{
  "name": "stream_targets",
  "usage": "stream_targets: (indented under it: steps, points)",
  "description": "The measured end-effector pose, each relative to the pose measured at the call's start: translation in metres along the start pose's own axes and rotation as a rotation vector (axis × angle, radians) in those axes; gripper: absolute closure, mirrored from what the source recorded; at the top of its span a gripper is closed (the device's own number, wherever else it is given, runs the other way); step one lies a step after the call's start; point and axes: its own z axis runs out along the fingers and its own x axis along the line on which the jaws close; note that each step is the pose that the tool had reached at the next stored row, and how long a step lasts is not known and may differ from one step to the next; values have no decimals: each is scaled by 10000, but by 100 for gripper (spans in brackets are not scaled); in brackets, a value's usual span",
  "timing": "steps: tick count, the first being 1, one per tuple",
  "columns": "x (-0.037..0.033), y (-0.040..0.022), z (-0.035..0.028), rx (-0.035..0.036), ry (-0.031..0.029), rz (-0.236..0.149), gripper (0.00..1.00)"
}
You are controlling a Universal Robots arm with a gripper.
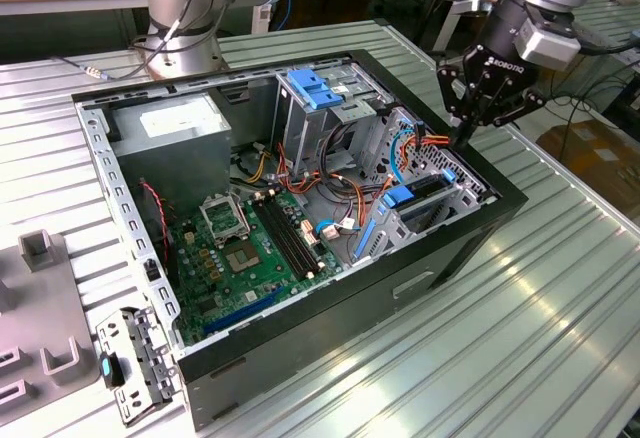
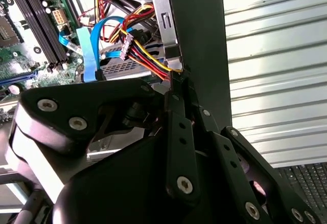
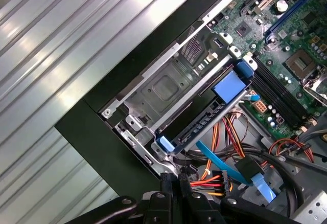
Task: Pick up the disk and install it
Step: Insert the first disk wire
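Observation:
The disk [image 3: 204, 124] sits edge-on in a slot of the small metal drive cage [image 3: 163, 88] at the case corner. Its blue side rail and blue end tab [image 3: 229, 87] show; its label is hidden. In the exterior view the disk's blue parts [image 1: 400, 198] lie in the cage on that view's right. My gripper [image 1: 462, 138] hangs just above the black case wall beside that cage. Its fingers [image 2: 180, 111] are shut on the end of a power cable. In the first wrist view the gripper [image 3: 176, 179] holds the end of the orange and yellow power cables [image 3: 212, 185].
The open computer case [image 1: 400, 283] lies on a ribbed metal table [image 1: 540, 338]. Inside are a green motherboard [image 1: 235, 253], a grey power-supply box [image 1: 180, 123], a tall cage with a blue bracket [image 1: 315, 88] and loose cables. Grey fixtures [image 1: 40, 248] stand at the exterior view's left.

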Motion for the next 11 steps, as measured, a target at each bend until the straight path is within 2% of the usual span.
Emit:
stream_targets:
  steps: [11]
  points:
    - [-1,0,0,0,-1,9,83]
